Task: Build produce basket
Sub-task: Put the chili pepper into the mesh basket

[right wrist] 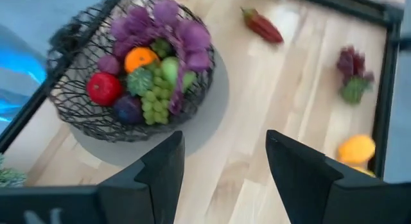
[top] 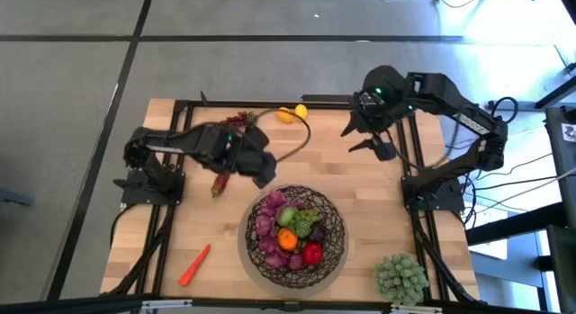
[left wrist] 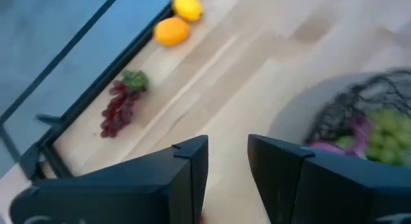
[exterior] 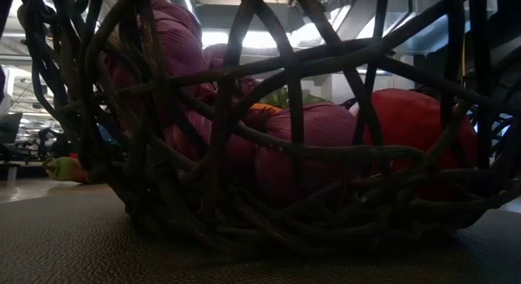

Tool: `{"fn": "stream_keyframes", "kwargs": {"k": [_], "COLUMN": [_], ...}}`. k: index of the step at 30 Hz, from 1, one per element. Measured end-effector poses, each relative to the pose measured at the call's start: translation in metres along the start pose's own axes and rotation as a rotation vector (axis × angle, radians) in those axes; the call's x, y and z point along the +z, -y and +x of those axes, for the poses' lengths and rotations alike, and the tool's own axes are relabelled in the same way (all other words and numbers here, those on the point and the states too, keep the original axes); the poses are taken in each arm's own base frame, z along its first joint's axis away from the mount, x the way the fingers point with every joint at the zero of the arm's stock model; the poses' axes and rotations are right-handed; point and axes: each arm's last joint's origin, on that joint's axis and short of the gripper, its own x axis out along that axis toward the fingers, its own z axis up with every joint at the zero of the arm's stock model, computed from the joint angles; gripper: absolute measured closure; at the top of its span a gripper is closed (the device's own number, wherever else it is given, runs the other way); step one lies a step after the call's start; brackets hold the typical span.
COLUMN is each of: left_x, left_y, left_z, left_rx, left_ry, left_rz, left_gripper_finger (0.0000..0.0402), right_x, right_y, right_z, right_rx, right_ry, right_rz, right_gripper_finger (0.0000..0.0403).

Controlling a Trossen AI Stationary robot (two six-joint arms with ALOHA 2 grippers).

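Observation:
The dark woven wire basket (top: 297, 231) stands on a grey round mat near the table's front, holding purple bulbs and green grapes, an orange and a red apple; it fills the low view (exterior: 269, 194). My left gripper (top: 264, 173) hovers open and empty just beyond the basket's far left rim, and its wrist view (left wrist: 228, 166) shows bare wood between the fingers. My right gripper (top: 347, 140) is open and empty above the table's far right part (right wrist: 225, 166). A red pepper (top: 219, 183), a carrot (top: 193, 264), a purple grape bunch (top: 241, 119) and lemons (top: 290, 113) lie on the table.
A pale green spiky ball plant (top: 400, 276) sits at the front right corner. A dark cable (top: 301, 143) curves over the far middle of the table. Black frame rails run along the table's left, right and far edges. Bare wood lies between the basket and the right rail.

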Motion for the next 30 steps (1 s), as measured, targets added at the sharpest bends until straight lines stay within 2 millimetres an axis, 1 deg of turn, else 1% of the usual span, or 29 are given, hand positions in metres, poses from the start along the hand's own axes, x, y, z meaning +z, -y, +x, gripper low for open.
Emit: {"fn": "stream_keyframes", "kwargs": {"k": [4, 6, 8, 11, 13, 15, 18, 23, 27, 30], "left_x": [0.013, 0.02, 0.027, 0.034, 0.036, 0.035, 0.023, -0.013, -0.036, -0.053], "left_y": [-0.016, -0.028, -0.041, -0.056, -0.067, -0.077, -0.095, -0.124, -0.128, -0.131], "left_z": [0.013, 0.016, 0.019, 0.024, 0.026, 0.032, 0.044, 0.058, 0.072, 0.08], "left_rx": [0.009, -0.003, -0.032, -0.096, -0.128, -0.129, -0.124, -0.083, -0.116, -0.093], "left_ry": [-0.047, -0.072, -0.112, -0.18, -0.209, -0.245, -0.333, -0.462, -0.511, -0.555], "left_rz": [0.005, -0.003, -0.022, -0.032, -0.037, -0.051, -0.074, -0.139, -0.216, -0.247], "left_gripper_finger": [0.0303, 0.0303, 0.0303, 0.0303, 0.0303, 0.0303, 0.0303, 0.0303, 0.0303, 0.0303], "right_x": [-0.017, -0.025, -0.03, -0.034, -0.032, -0.031, -0.029, -0.025, -0.024, -0.023], "right_y": [0.021, 0.033, 0.042, 0.047, 0.048, 0.048, 0.046, 0.044, 0.043, 0.042], "right_z": [0.009, 0.014, 0.02, 0.024, 0.025, 0.027, 0.027, 0.029, 0.03, 0.031], "right_rx": [0.003, -0.05, -0.146, -0.27, -0.298, -0.306, -0.31, -0.308, -0.303, -0.299], "right_ry": [0.031, 0.03, 0.005, -0.042, -0.034, -0.018, -0.007, 0.008, 0.011, 0.011], "right_rz": [0.121, 0.213, 0.297, 0.376, 0.404, 0.43, 0.454, 0.44, 0.434, 0.426], "right_gripper_finger": [0.0192, 0.0192, 0.0192, 0.0192, 0.0192, 0.0192, 0.0192, 0.0192, 0.0192, 0.0192]}}
